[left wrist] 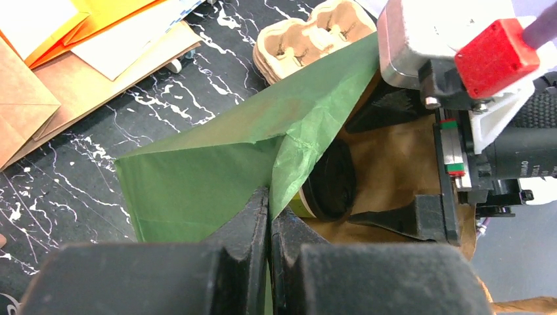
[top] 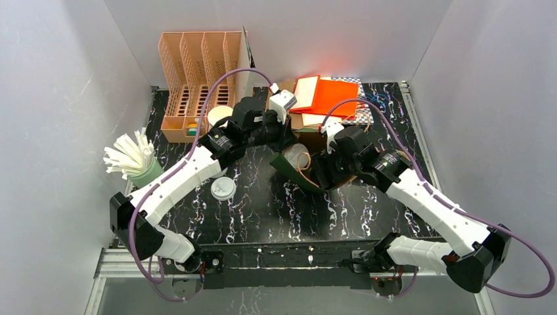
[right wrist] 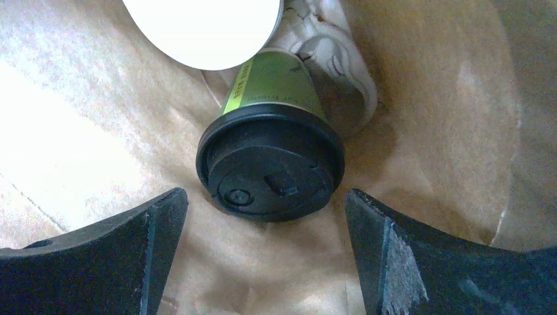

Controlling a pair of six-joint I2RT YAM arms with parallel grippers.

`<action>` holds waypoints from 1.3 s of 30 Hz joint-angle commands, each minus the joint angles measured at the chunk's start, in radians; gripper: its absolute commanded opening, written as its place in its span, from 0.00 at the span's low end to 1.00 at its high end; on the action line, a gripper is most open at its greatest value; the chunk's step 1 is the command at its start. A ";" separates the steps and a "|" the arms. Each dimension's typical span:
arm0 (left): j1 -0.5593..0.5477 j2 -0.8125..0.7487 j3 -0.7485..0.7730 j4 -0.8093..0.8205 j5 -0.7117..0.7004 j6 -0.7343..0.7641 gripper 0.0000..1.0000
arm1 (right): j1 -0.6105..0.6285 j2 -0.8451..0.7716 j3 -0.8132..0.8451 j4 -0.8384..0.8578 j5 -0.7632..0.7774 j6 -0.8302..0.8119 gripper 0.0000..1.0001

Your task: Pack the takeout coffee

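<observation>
A green paper bag with a brown inside lies open at mid-table. Inside it lies a cup with a green sleeve and a black lid, also visible in the left wrist view. A round white face shows beside it; I cannot tell whether it is a cup or a lid. My left gripper is shut on the bag's green edge and holds the mouth up. My right gripper is open inside the bag, with its fingers on either side of the black lid and not touching it.
A peach organizer stands at the back left with a white cup in front of it. Orange and brown bags lie at the back. White straws in a green cup stand on the left. A loose white lid lies near them. A pulp cup carrier lies beyond the bag.
</observation>
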 commanded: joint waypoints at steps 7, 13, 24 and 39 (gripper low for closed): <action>0.006 -0.029 -0.014 0.056 0.011 -0.003 0.00 | -0.004 0.096 -0.013 0.059 0.053 -0.010 0.98; 0.006 -0.008 -0.001 0.068 0.002 -0.019 0.00 | -0.004 0.147 0.003 0.074 0.039 -0.046 0.98; 0.006 0.043 0.055 0.071 -0.001 -0.038 0.00 | -0.003 0.219 0.105 0.020 0.038 -0.077 0.84; 0.009 0.071 0.077 0.071 -0.005 -0.045 0.00 | -0.004 0.138 0.204 -0.068 0.239 -0.140 0.74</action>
